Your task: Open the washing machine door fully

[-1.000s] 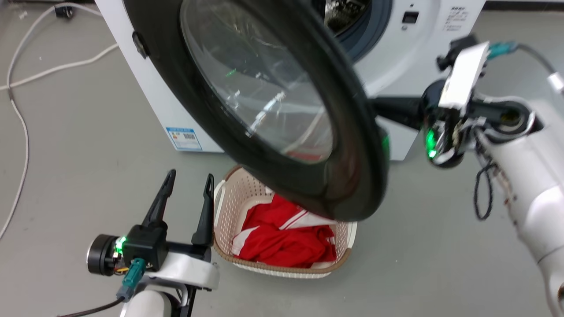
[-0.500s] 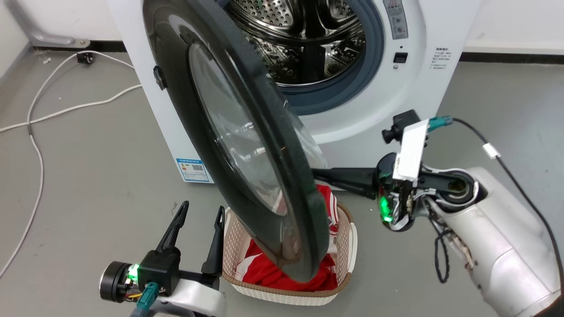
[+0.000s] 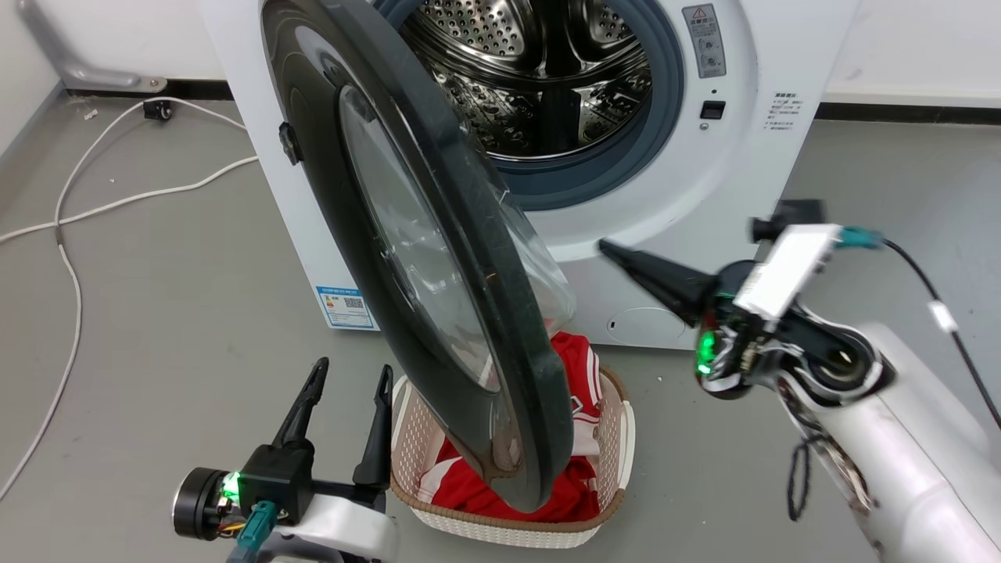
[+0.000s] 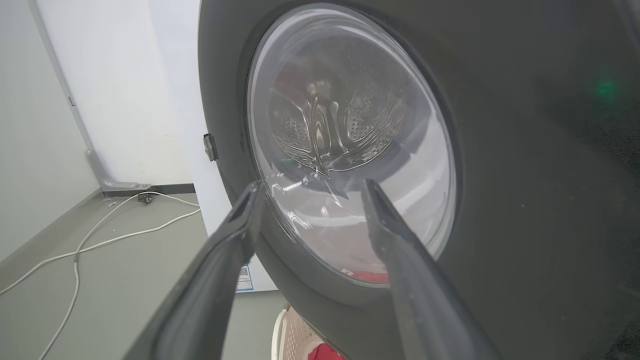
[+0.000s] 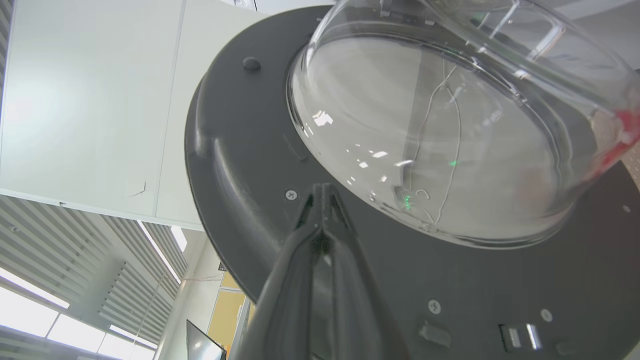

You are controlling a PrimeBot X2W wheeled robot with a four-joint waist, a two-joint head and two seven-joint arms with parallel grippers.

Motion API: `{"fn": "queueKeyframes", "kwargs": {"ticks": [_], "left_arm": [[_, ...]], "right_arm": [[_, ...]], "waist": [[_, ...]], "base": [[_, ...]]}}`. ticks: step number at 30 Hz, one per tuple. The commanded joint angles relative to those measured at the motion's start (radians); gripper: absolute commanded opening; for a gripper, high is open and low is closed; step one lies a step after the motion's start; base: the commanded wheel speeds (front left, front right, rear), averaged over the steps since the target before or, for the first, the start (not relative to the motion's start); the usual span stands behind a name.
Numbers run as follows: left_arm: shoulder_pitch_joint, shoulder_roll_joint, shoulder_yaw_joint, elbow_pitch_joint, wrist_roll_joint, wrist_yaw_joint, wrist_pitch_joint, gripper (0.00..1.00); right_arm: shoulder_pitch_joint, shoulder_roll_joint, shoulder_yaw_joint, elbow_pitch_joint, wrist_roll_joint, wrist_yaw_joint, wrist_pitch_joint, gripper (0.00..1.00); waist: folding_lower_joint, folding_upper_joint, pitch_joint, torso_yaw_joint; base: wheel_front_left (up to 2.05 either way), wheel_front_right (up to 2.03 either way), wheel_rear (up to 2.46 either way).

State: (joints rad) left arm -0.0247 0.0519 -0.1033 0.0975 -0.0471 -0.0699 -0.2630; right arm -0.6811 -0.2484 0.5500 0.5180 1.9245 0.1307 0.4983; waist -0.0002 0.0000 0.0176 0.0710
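- The washing machine door (image 3: 313,156), a big glossy black disc with a bulging clear glass centre, stands swung out from the white front-loading washing machine (image 3: 782,47), hinged at the machine's left edge. It is roughly edge-on to the head camera, so by my judgement it is fully open.
- The right gripper (image 3: 618,254) has its two fingers pressed together and holds nothing. It points at the door's inner face, just beside the glass bowl (image 5: 425,140); whether the tip touches, I cannot tell.
- The left gripper (image 3: 352,369) is spread wide and empty, low on the door's outer side.
- To finish well, push no further on the black inner rim or on the glass.
- Watch the door's lower edge, which hangs over the beige plastic basket (image 3: 618,438) of red cloth (image 3: 485,489) on the floor before the machine.
- Count: one door, one machine, one basket, two grippers.
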Motion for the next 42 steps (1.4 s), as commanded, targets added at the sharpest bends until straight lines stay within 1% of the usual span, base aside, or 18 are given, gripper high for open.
{"fn": "queueKeyframes", "kwargs": {"ticks": [1,5,10,12,16,17,18,19,21,25,28,30,32,34,35,38,40,42], "left_arm": [[0.003,-0.001,0.004,-0.001,-0.001,0.006,-0.002,1.00],[0.007,0.001,0.014,-0.001,-0.006,0.011,-0.002,1.00],[0.016,0.004,0.027,0.002,-0.008,0.019,-0.002,1.00],[0.019,0.005,0.032,0.003,-0.009,0.022,-0.002,1.00],[0.021,0.008,0.039,-0.004,-0.010,0.025,-0.002,1.00],[0.022,0.009,0.041,-0.005,-0.011,0.026,-0.002,1.00],[0.022,0.009,0.043,-0.005,-0.011,0.027,-0.002,1.00],[0.022,0.010,0.045,-0.005,-0.012,0.027,-0.002,1.00],[0.022,0.010,0.048,-0.003,-0.012,0.029,-0.002,1.00],[0.023,0.011,0.053,0.000,-0.014,0.031,-0.002,1.00],[0.021,0.012,0.057,0.001,-0.015,0.033,-0.002,1.00],[0.023,0.012,0.060,0.000,-0.015,0.034,-0.002,1.00],[0.025,0.012,0.062,-0.001,-0.015,0.036,-0.002,1.00],[0.027,0.013,0.064,-0.002,-0.015,0.035,-0.002,1.00],[0.028,0.013,0.064,-0.002,-0.015,0.034,-0.002,1.00],[0.027,0.015,0.065,-0.003,-0.014,0.033,-0.002,1.00],[0.024,0.016,0.066,-0.002,-0.014,0.033,-0.002,1.00],[0.023,0.017,0.068,-0.002,-0.013,0.034,-0.002,1.00]], "right_arm": [[0.042,-0.009,-0.022,-0.022,-0.001,0.000,-0.033,0.00],[0.142,-0.053,-0.118,-0.116,-0.014,0.000,-0.169,0.00],[0.299,-0.097,-0.231,-0.238,-0.013,0.000,-0.286,0.00],[0.366,-0.116,-0.264,-0.282,-0.030,0.000,-0.327,0.00],[0.492,-0.131,-0.311,-0.357,-0.064,0.000,-0.410,0.00],[0.518,-0.132,-0.317,-0.370,-0.078,0.000,-0.435,0.10],[0.542,-0.129,-0.322,-0.381,-0.092,0.000,-0.461,0.73],[0.563,-0.128,-0.323,-0.392,-0.113,0.000,-0.487,1.00],[0.600,-0.119,-0.325,-0.406,-0.145,0.000,-0.543,1.00],[0.644,-0.130,-0.289,-0.384,-0.294,0.000,-0.677,1.00],[0.646,-0.124,-0.275,-0.334,-0.444,0.000,-0.739,1.00],[0.635,-0.104,-0.295,-0.293,-0.562,0.000,-0.757,1.00],[0.623,-0.071,-0.340,-0.266,-0.691,0.000,-0.762,1.00],[0.614,-0.031,-0.418,-0.265,-0.856,0.000,-0.763,1.00],[0.616,0.000,-0.456,-0.276,-0.941,0.000,-0.763,1.00],[0.636,0.074,-0.553,-0.345,-1.213,0.000,-0.763,1.00],[0.653,0.121,-0.588,-0.414,-1.393,0.000,-0.762,1.00],[0.677,0.158,-0.608,-0.492,-1.534,0.000,-0.738,1.00]], "waist": [[0.0002,0.0000,-0.003,-0.002],[0.0002,0.0000,-0.009,-0.012],[0.0002,0.0000,-0.019,-0.026],[0.0002,0.0000,-0.022,-0.031],[0.0002,0.0000,-0.026,-0.041],[0.0002,0.0000,-0.026,-0.043],[0.0002,0.0000,-0.027,-0.045],[0.0002,0.0000,-0.028,-0.046],[0.0002,0.0000,-0.029,-0.048],[0.0002,0.0000,-0.033,-0.048],[0.0002,0.0000,-0.034,-0.049],[0.0002,0.0000,-0.034,-0.051],[0.0002,0.0000,-0.035,-0.053],[0.0002,0.0000,-0.035,-0.056],[0.0002,0.0000,-0.034,-0.057],[0.0002,0.0000,-0.033,-0.058],[0.0002,0.0000,-0.033,-0.057],[0.0002,0.0000,-0.032,-0.057]], "base": [[0.00,0.00,0.00],[0.00,0.00,0.00],[0.00,0.00,0.00],[0.00,0.00,0.00],[0.00,0.00,0.00],[0.00,0.00,0.00],[0.00,0.00,0.00],[0.00,0.00,0.00],[0.00,0.00,0.00],[0.00,0.00,0.00],[0.00,0.00,0.00],[0.00,0.00,0.00],[0.00,0.00,0.00],[0.00,0.00,0.00],[0.00,0.00,0.00],[0.00,0.00,0.00],[0.00,0.00,0.00],[0.00,0.00,0.00]]}}
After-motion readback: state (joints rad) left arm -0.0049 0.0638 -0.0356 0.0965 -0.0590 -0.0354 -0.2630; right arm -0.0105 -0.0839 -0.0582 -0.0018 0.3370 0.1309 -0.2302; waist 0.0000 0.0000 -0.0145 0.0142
